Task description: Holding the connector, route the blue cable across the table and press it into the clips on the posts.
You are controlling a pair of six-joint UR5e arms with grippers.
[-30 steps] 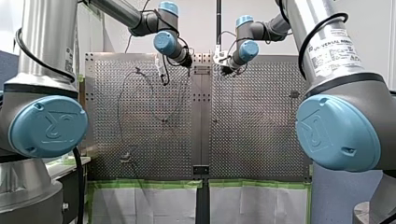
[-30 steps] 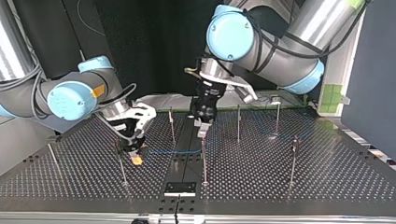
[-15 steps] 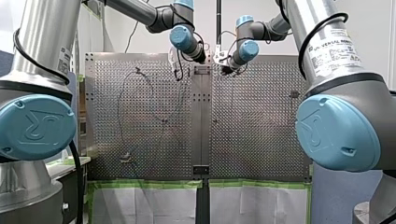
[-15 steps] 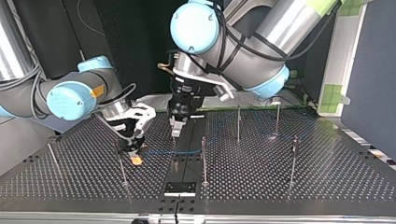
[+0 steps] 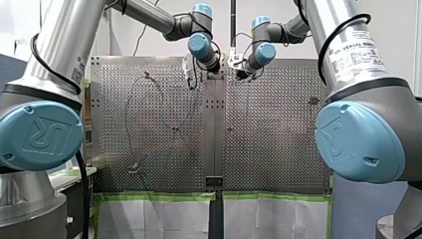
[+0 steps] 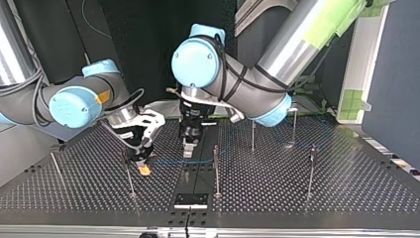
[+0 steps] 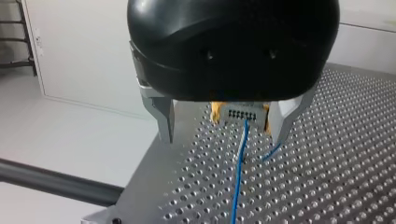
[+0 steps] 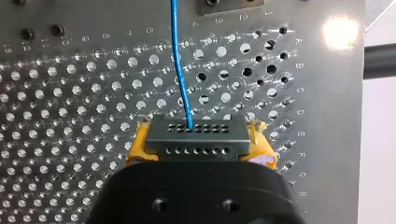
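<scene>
Connector [image 8: 196,137] clamped between the yellow pads [image 8: 138,148] of my right gripper [image 6: 143,166], low over the perforated table [image 6: 297,193] at the top view's left. The blue cable [image 6: 184,161] leaves the connector and runs along the table to the near centre post [image 6: 216,168]; whether it sits in a clip there cannot be told. My left gripper [image 7: 222,135] hangs above the cable, metal fingers [image 7: 164,116] apart, gripping nothing.

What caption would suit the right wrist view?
Right jaws, yellow-padded, shut on the connector, with the blue cable leading ahead over the perforated table.
</scene>
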